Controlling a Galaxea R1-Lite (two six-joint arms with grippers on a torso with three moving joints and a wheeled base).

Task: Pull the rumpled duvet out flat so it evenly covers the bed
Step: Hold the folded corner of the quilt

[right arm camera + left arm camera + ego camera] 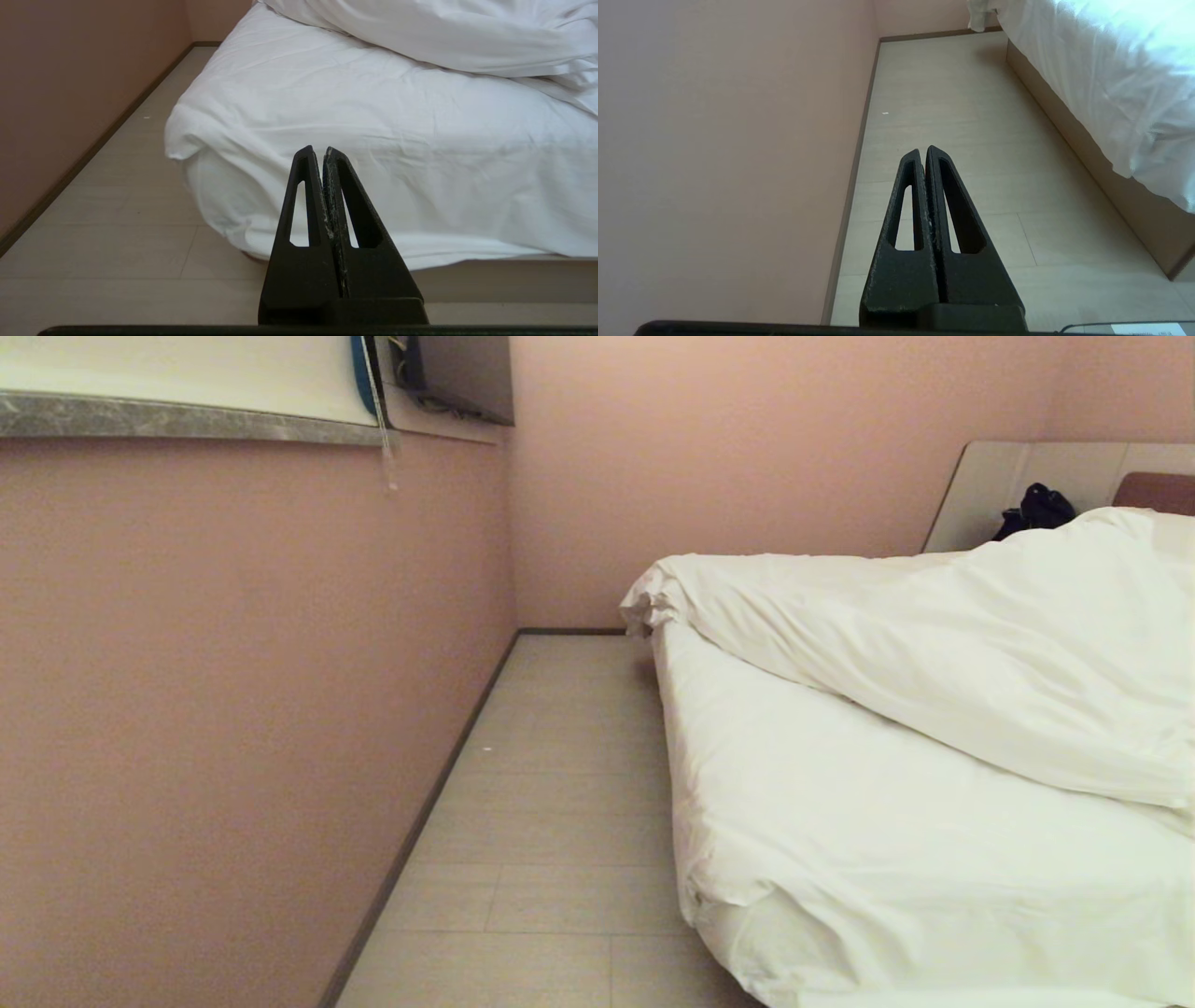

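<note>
Puffy wrinkled duvet bunched across smooth-sheeted bed.

No legible text, label, brand, number or sign anywhere in view.

Dim, warm pinkish light in the head view; the duvet glares near-white (bluish) in the left wrist view.
</note>
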